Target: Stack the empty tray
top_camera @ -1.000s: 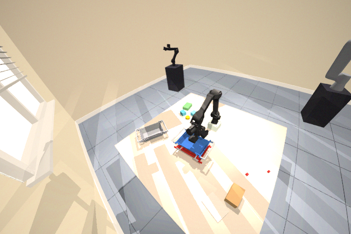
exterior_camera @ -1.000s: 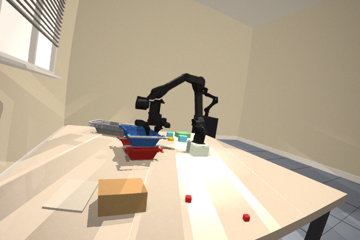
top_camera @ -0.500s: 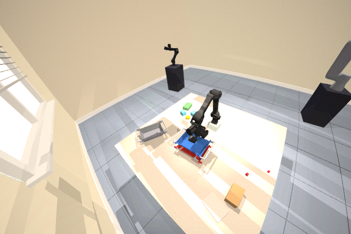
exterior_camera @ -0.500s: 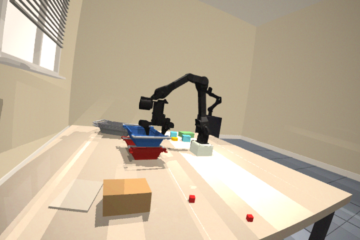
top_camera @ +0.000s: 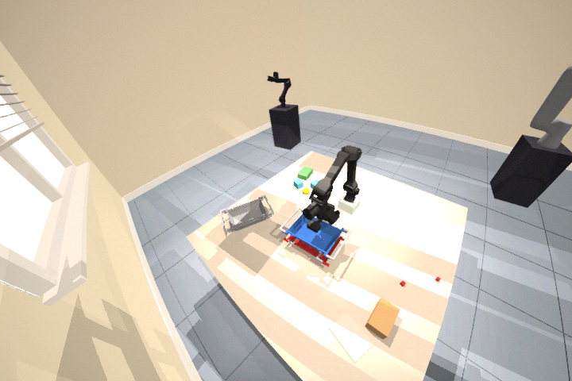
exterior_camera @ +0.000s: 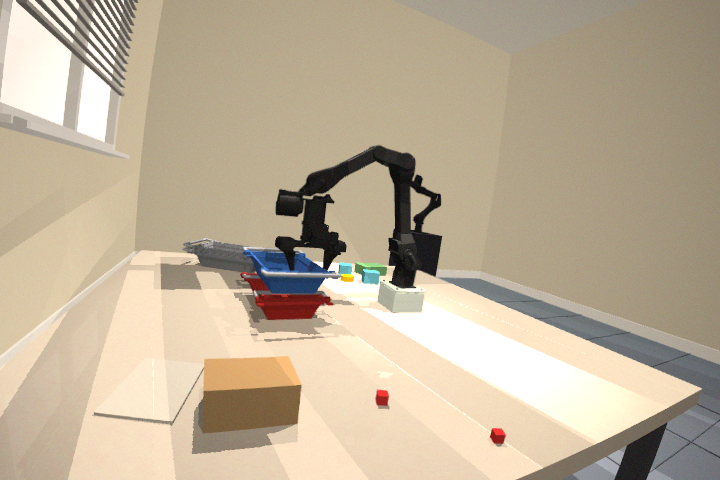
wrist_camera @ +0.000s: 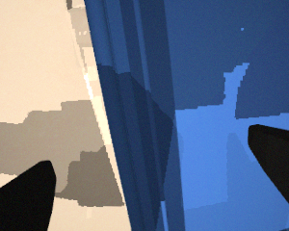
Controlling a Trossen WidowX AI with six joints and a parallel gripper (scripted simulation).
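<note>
The blue empty tray (top_camera: 325, 240) (exterior_camera: 286, 279) (wrist_camera: 209, 58) sits on top of the red loaded tray (top_camera: 305, 246) (exterior_camera: 287, 305), roughly level, its floor above the red rim. White wire bars (top_camera: 336, 256) show at the red tray's ends. The load is hidden under the blue tray. My gripper (top_camera: 315, 223) (exterior_camera: 309, 263) (wrist_camera: 152, 152) is open. Its fingers straddle the blue tray's long wall, one inside the tray and one outside, with clear gaps on both sides in the wrist view.
A grey wire-barred tray (top_camera: 246, 214) (exterior_camera: 219, 253) lies to the left. Green (top_camera: 304, 172) (exterior_camera: 370, 267), cyan (top_camera: 298, 182) and yellow (top_camera: 305, 190) blocks lie behind. An orange box (top_camera: 382, 317) (exterior_camera: 250, 390), a flat sheet (exterior_camera: 145, 390) and two red cubes (top_camera: 402, 283) (exterior_camera: 381, 397) lie near the front.
</note>
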